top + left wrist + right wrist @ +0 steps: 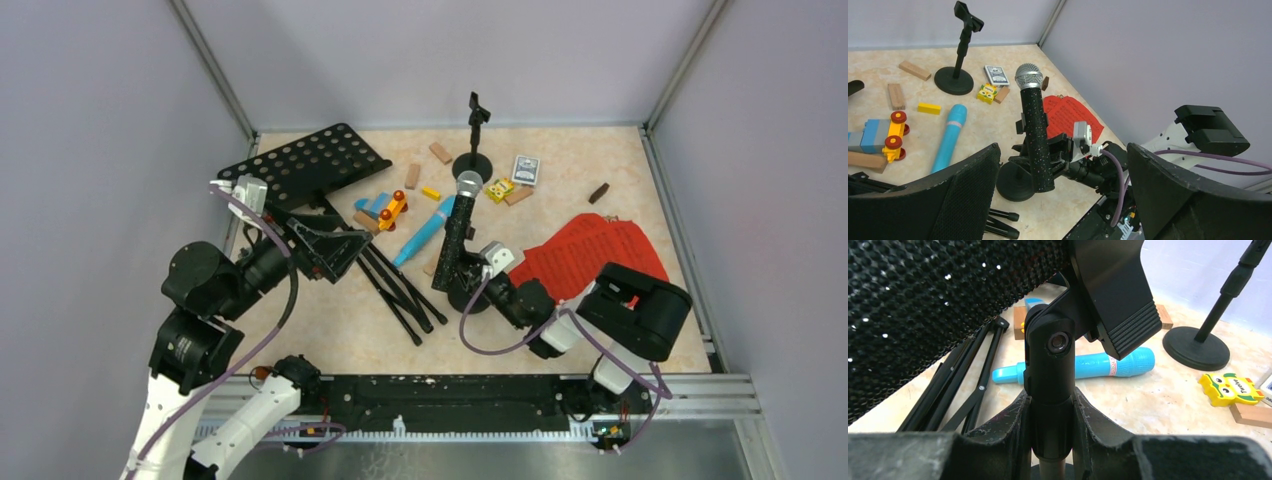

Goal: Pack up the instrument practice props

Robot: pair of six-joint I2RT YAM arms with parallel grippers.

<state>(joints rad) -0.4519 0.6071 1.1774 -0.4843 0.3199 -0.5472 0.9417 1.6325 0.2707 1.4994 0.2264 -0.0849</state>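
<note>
The black silver-headed microphone (458, 225) stands clipped in a round-based mic holder (468, 297). My right gripper (472, 266) is shut on that holder's stem (1050, 390). My left gripper (335, 245) is open and empty above the tripod legs (400, 290) of the black hole-punched music desk (305, 165), which lies flat at the back left. In the left wrist view the gripper (1063, 150) faces the black microphone (1035, 130). The blue microphone (425, 230) lies between them. Red sheet-music pages (590, 255) lie on the right. The second mic holder (474, 150) stands empty at the back.
A colourful toy vehicle (385, 208), wooden blocks (441, 152), a card pack (526, 168) and a yellow toy block (499, 189) lie around the back middle. A small brown piece (598, 193) lies at the back right. Grey walls enclose three sides.
</note>
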